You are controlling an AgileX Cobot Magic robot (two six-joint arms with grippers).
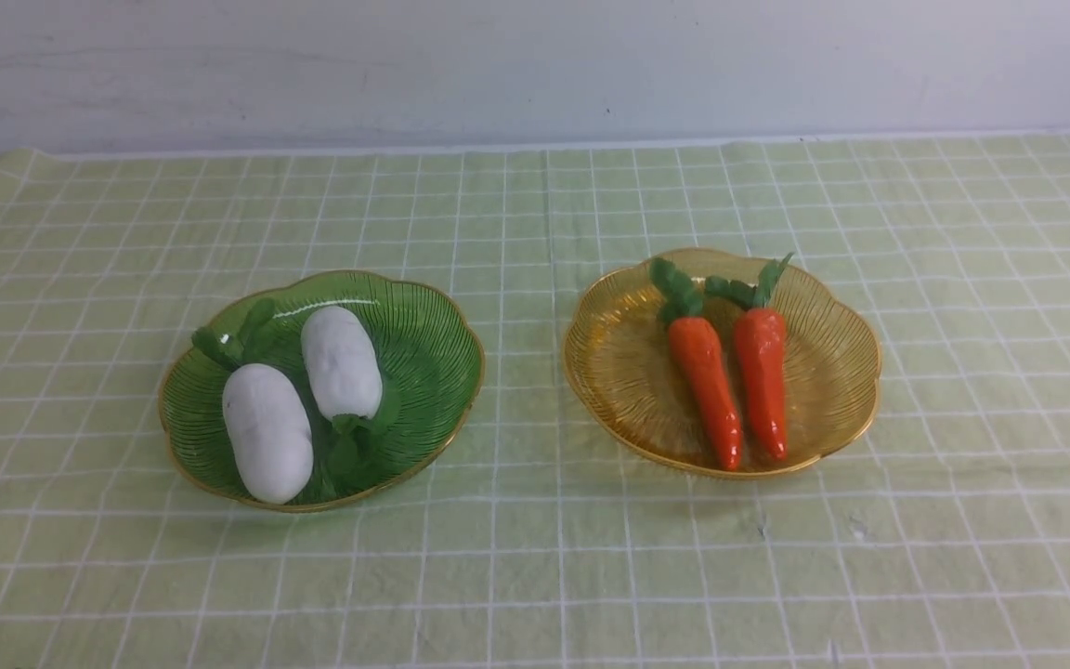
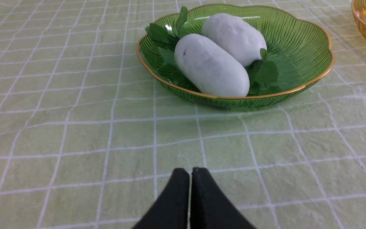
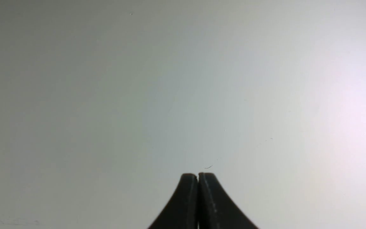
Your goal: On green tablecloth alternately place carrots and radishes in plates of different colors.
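Front view: you have two white oblong toy radishes (image 1: 267, 433) in the green ribbed plastic plate (image 1: 414, 446), ahead of your closed left pincer (image 2: 190, 173), and two glossy orange toy carrots (image 1: 704, 381) in the amber ribbed plastic plate (image 1: 841, 372); your right pincer (image 3: 198, 178) is closed too. Sorting looks complete, the alternating order unconfirmed.

I see pale green tablecloth (image 1: 526, 567) gridded white, white radishes (image 1: 303, 400), orange-red carrots (image 1: 730, 390), gold-rimmed green plate (image 1: 424, 372), amber plate (image 1: 619, 372)

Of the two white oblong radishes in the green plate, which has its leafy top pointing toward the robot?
The right-hand white radish; its leaves point nearer the robot, while the left-hand one's point away.
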